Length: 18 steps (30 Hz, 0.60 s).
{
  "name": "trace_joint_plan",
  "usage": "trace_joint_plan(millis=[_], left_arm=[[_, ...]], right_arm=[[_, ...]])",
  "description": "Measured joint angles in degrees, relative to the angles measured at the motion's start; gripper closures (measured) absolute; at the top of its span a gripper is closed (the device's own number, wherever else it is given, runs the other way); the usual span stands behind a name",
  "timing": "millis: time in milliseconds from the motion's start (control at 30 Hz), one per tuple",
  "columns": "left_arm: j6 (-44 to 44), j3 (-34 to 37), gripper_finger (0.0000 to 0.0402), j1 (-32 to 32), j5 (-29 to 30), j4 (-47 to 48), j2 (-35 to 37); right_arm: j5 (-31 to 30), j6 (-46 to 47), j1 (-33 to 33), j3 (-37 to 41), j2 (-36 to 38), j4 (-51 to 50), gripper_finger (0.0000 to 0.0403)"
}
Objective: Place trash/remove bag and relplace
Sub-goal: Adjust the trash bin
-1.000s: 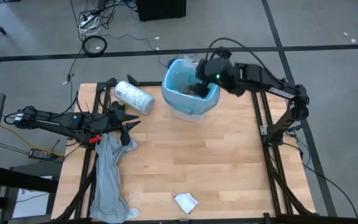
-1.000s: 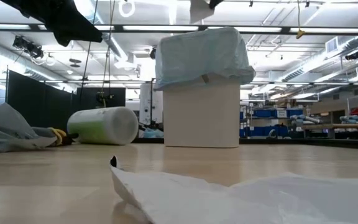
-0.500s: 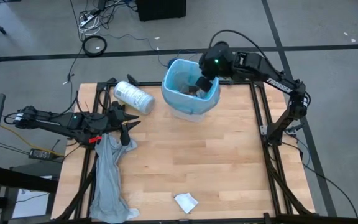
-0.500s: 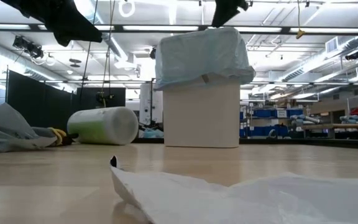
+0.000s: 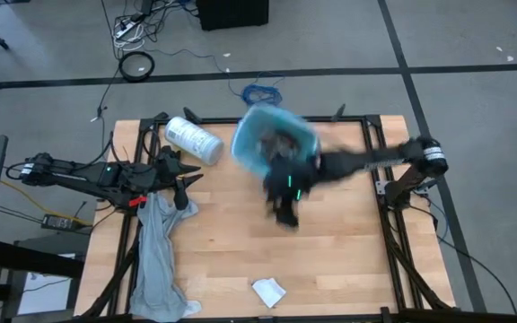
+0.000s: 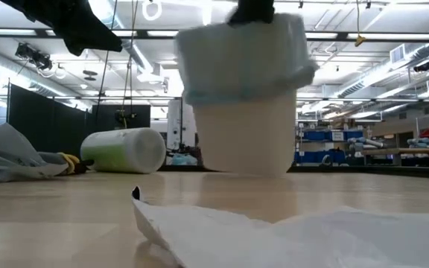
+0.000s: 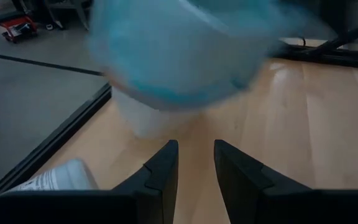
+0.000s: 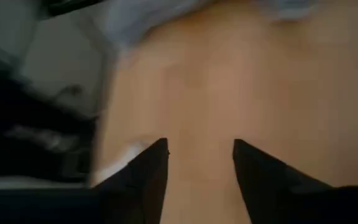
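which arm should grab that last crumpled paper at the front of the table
Probably the right. The right gripper is open and empty over mid-table, nearer the crumpled paper. The left gripper waits at the left edge by the grey sheet.

1 bin (image 5: 272,144), 1 roll (image 5: 193,140), 1 scrap (image 5: 268,291).

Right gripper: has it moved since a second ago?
Yes. The right gripper has tilted the bin and swung out over the table's middle, toward the crumpled paper.
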<state>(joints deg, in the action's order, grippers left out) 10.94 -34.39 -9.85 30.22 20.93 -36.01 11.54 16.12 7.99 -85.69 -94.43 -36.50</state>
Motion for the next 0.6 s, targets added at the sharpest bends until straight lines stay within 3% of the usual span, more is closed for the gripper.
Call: trace_joint_plan(millis=[67, 167, 333, 600], left_arm=[[-0.1, 0.0, 0.0289, 0.0, 0.1, 0.1, 0.0], [-0.1, 0.0, 0.0289, 0.0, 0.2, 0.3, 0.0], [-0.3, 0.0, 0.0289, 0.0, 2.1, -0.1, 0.0], [-0.5, 0.0, 0.0289, 0.1, 5.9, -0.5, 0.0]], right_arm=[[-2.2, 2.4, 4.9, 5.8, -0.1, 9.0, 0.0222], [-10.9, 5.8, 9.9, 11.5, 0.1, 18.3, 0.0204], [-20.3, 9.6, 10.7, 13.1, 0.5, 17.4, 0.0193], [-22.3, 4.8, 6.7, 8.2, 4.6, 14.2, 0.0202]])
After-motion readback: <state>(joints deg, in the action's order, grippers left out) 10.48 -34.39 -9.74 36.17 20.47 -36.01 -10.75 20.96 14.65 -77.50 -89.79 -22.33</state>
